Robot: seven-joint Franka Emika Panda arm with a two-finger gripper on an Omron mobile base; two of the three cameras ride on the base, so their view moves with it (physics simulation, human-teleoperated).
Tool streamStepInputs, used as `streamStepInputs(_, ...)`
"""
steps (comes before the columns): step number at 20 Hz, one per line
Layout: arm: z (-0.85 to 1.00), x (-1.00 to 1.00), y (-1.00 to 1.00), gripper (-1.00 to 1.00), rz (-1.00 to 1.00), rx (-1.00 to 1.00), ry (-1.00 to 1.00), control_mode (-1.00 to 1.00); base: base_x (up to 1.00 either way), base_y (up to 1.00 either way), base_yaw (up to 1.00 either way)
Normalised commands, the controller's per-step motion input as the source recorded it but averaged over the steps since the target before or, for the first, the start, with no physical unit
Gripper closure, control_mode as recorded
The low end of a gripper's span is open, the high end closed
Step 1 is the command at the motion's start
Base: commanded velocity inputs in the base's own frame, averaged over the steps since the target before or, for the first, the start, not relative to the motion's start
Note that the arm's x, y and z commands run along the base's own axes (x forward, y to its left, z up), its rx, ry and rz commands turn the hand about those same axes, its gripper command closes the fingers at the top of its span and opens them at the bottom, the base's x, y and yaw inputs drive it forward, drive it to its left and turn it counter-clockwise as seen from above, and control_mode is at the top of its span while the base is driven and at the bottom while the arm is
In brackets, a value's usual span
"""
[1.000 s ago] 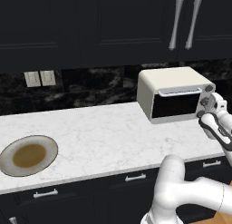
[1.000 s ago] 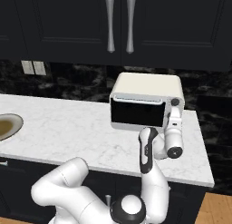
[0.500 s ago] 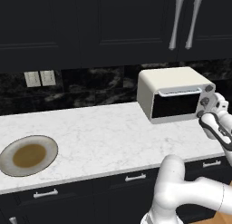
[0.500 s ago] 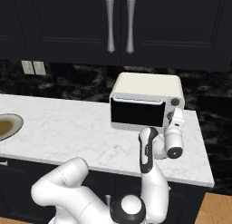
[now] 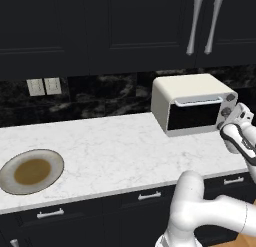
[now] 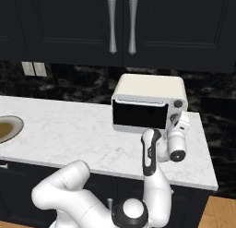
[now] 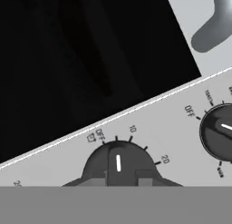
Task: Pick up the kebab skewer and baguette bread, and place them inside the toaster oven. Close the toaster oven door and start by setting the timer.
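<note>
The cream-white toaster oven (image 5: 187, 96) (image 6: 150, 89) stands at the back right of the counter. Its dark glass toaster oven door (image 5: 194, 116) (image 6: 139, 115) (image 7: 81, 60) is closed, with the light bar handle (image 7: 213, 23) along its top. My gripper (image 5: 229, 122) (image 6: 176, 119) (image 7: 118, 180) is pressed against the control panel and shut on the middle dial (image 7: 118, 162). That dial's white pointer sits between the OFF and 10 marks. A second dial (image 7: 219, 132) lies beside it. The kebab skewer and the baguette bread are hidden.
A round plate (image 5: 31, 171) (image 6: 7, 128) with a brown centre lies at the counter's left end. Wall outlets (image 5: 44, 86) sit on the dark backsplash. Black cabinets with long handles (image 5: 205, 23) hang overhead. The counter's right end (image 6: 209, 176) is just past the oven.
</note>
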Motion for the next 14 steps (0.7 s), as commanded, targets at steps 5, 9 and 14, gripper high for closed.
streamStepInputs(5,0.00,0.00,0.20,1.00,0.00,0.22,0.00,-1.00,0.00,0.00,0.00)
streamStepInputs(9,0.00,0.00,0.26,1.00,-0.01,0.21,0.00,-1.00,0.00,0.00,0.00)
streamStepInputs(14,0.00,0.00,0.27,1.00,-0.03,0.23,0.00,-1.00,0.00,0.00,0.00)
